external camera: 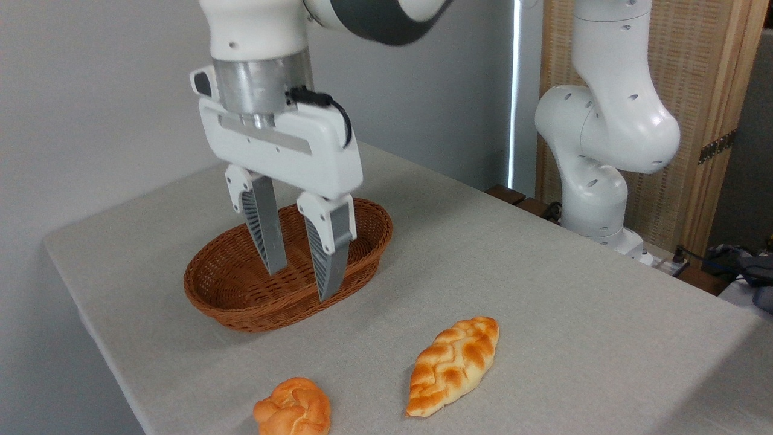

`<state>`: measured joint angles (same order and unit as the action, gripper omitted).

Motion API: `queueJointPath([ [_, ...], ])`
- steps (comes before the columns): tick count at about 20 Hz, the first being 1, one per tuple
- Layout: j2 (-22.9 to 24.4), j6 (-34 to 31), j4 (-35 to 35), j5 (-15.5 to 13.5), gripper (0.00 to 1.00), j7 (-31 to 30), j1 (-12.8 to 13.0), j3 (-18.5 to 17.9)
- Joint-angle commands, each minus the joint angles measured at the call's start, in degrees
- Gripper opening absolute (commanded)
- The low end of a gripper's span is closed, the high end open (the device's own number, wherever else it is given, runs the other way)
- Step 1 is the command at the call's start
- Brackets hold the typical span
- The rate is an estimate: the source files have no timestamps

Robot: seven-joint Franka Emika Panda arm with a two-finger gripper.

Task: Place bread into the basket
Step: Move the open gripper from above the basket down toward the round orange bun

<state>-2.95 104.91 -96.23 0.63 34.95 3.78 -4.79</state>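
Observation:
A small round knotted bun, golden-orange and glossy, lies on the table near the front edge. The oval reddish-brown wicker basket stands behind it to the left, with nothing inside. My gripper hangs above and in front of the basket, fingers pointing down and spread apart, open with nothing between them. It is well above and behind the bun, not touching it.
A longer braided, leaf-shaped loaf lies to the right of the bun. The arm's white base stands at the table's right back edge. A grey cloth covers the table; its left and front edges are close.

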Motion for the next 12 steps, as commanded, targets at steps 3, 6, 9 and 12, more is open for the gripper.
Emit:
queueJointPath([
  [3, 1.11, 8.54, -7.29, -0.1, 1.0, -0.41, 0.09, -0.92],
  [6, 0.58, 13.12, -10.98, -0.01, 1.0, -0.76, 0.0, -0.92],
  [9, -0.73, 16.64, -11.96, 0.07, 1.0, -0.85, -0.96, -0.92],
  [12, -2.49, 17.78, -11.96, 0.16, 1.0, -0.68, -1.23, -0.92],
])
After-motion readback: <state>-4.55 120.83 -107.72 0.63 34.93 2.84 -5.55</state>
